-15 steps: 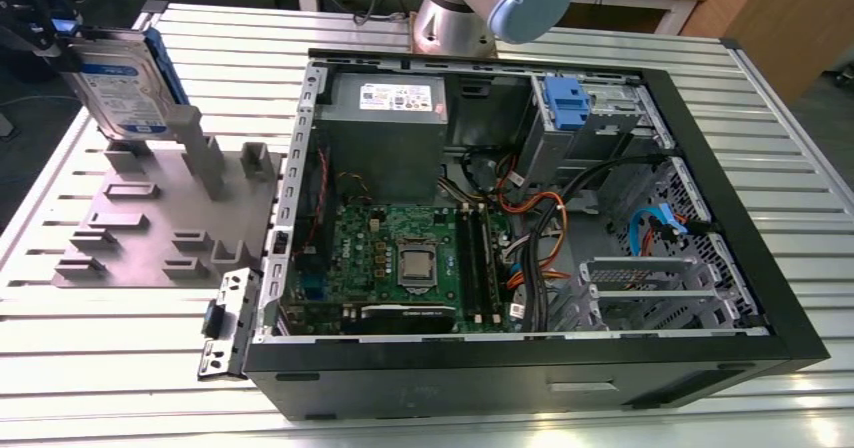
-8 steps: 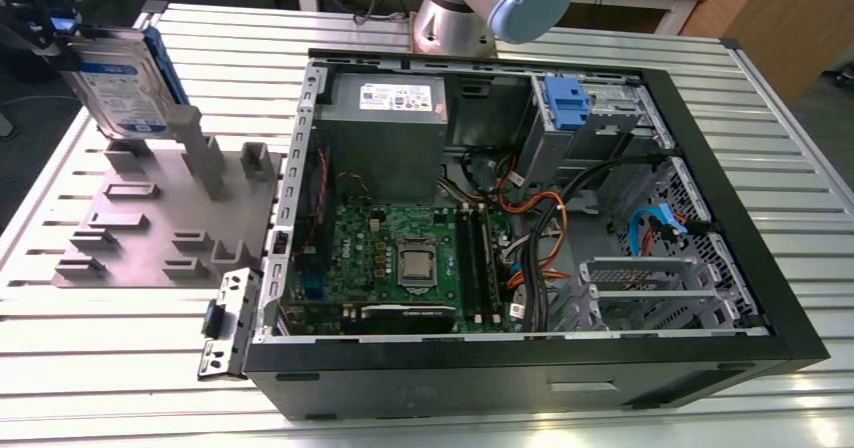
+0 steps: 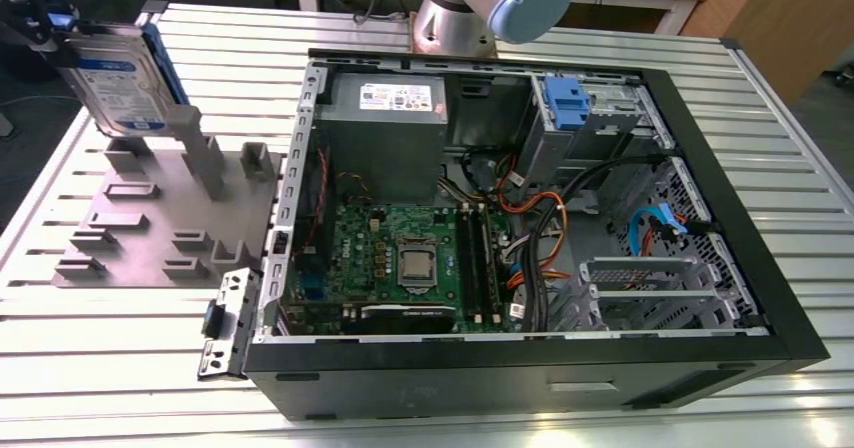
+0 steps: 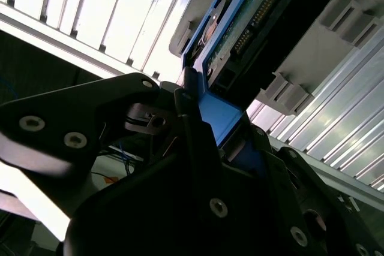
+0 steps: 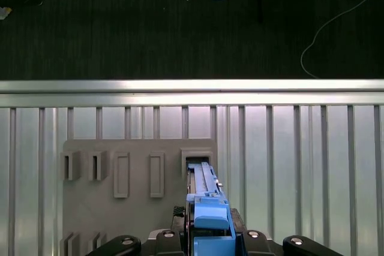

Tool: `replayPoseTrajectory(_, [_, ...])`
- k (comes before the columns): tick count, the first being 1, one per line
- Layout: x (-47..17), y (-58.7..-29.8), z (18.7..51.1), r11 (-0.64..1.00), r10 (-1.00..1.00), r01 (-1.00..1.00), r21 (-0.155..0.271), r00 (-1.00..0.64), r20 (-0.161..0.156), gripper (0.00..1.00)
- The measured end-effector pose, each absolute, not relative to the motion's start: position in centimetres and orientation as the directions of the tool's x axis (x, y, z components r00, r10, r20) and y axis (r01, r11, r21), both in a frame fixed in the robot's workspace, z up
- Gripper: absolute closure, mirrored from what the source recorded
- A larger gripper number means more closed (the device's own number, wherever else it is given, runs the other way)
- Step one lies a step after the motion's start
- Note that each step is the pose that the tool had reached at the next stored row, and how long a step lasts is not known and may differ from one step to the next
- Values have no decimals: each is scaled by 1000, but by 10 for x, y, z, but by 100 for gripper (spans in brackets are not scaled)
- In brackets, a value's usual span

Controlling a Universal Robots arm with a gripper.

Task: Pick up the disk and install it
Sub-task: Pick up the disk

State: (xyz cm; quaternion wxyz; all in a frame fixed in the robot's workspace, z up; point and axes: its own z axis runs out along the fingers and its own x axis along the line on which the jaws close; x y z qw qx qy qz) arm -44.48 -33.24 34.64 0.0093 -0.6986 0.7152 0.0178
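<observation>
Slotted alu table [image 3: 747, 88] carries everything, w/ dark floor [image 5: 150, 28] beyond its edge. At the exterior view's left, the gripper [image 3: 51, 40] is clamped on the disk [image 3: 123, 83], held upright w/ its label facing out, over a grey fixture plate [image 3: 134, 228]. In the first wrist view the disk's far end meets a slot [image 5: 197, 161]; can't tell if it's clear of it. Mid-table: open PC case [image 3: 534, 373], motherboard [image 3: 400, 258] exposed, arm base [image 3: 454, 18] behind. Far right: wooden cabinet [image 3: 781, 18].
</observation>
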Motion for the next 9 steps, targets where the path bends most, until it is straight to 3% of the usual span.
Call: replayPoseTrajectory(9, [-445, -332, 349, 23, -999, -1000, 12, -24, -38, 63])
